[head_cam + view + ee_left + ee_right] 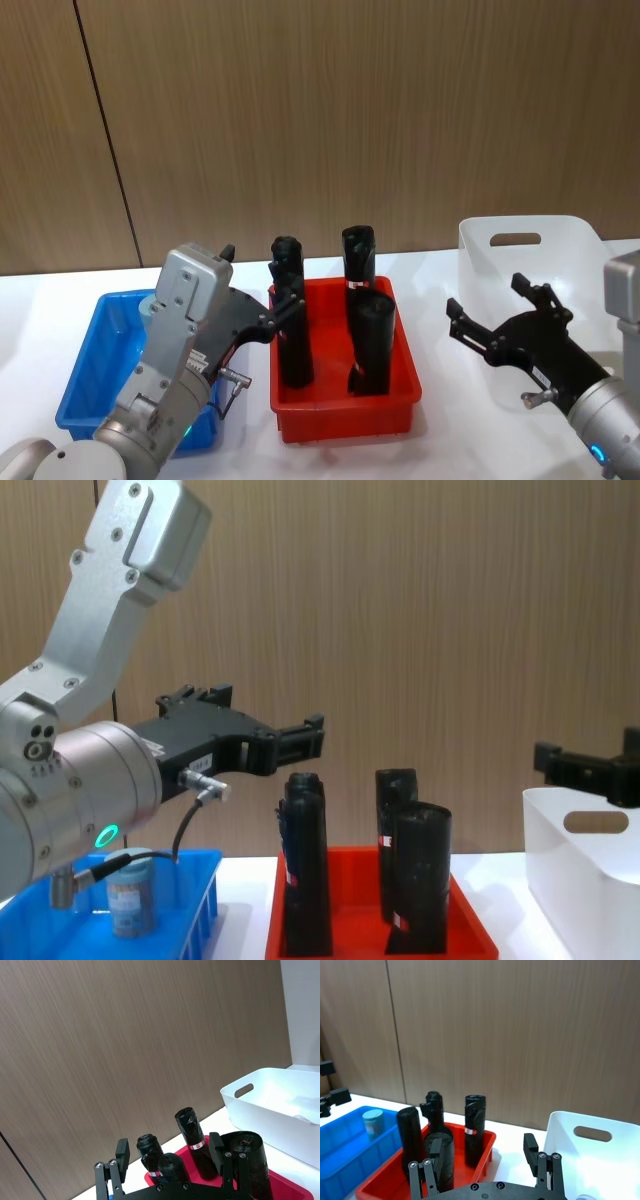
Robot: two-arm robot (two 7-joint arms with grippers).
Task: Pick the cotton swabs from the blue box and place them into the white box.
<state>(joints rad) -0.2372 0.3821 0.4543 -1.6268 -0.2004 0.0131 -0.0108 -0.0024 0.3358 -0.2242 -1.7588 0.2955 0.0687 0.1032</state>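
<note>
A cotton swab tub [372, 1122] with a pale lid stands upright in the blue box [340, 1152]. The chest view has the same tub [130, 895] low in the blue box [200, 875]. My left gripper [258, 283] hangs above the gap between the blue box [95, 365] and the red bin. It is open and holds nothing, as the left wrist view confirms [169, 1149]. The white box [530, 250] stands at the far right. My right gripper [488, 297] floats just in front of the box's left side, open and empty [482, 1146].
A red bin [345, 415] in the middle holds four tall black wrapped rolls [368, 340], standing between the blue and white boxes. A wooden wall closes off the back of the white table.
</note>
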